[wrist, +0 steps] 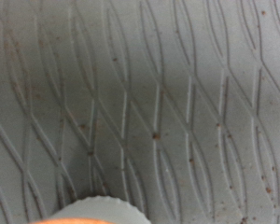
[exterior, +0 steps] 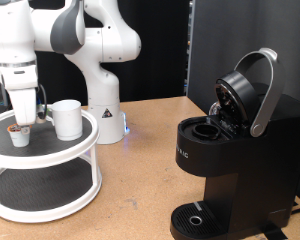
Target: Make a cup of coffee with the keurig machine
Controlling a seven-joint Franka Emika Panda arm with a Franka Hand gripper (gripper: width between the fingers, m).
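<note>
Wooden counter (exterior: 140, 170) is running across the exterior view, with a dark backdrop behind it, and I am watching the arm working at the exterior view's left. A two-tier round stand (exterior: 40, 150) is sitting at the counter's left end. On its upper tier the cup (exterior: 67, 118) is standing upright near the right rim, and a small pod (exterior: 21, 134) is sitting just beside it toward the left. The gripper (exterior: 23, 122) is hanging straight down over that pod, fingers pointing at the tier, so the pod is lying directly beneath the jaws and the cup is off to their side, near but apart.

I am not able to tell how far the jaws are standing apart, nor whether they are touching the pod; the exterior view is too small there. The wrist view is giving me only the stand's ribbed grey mat, with the pod's white rim (wrist: 98, 209) showing at one edge of the picture and no fingers in sight.

Well apart, toward the counter's right end, the keurig machine (exterior: 225, 170) is standing with its lid (exterior: 245, 92) tilted up and its pod chamber (exterior: 207, 129) open; I am seeing nothing clearly inside it. Its round drip tray (exterior: 195, 220) is carrying no cup.
</note>
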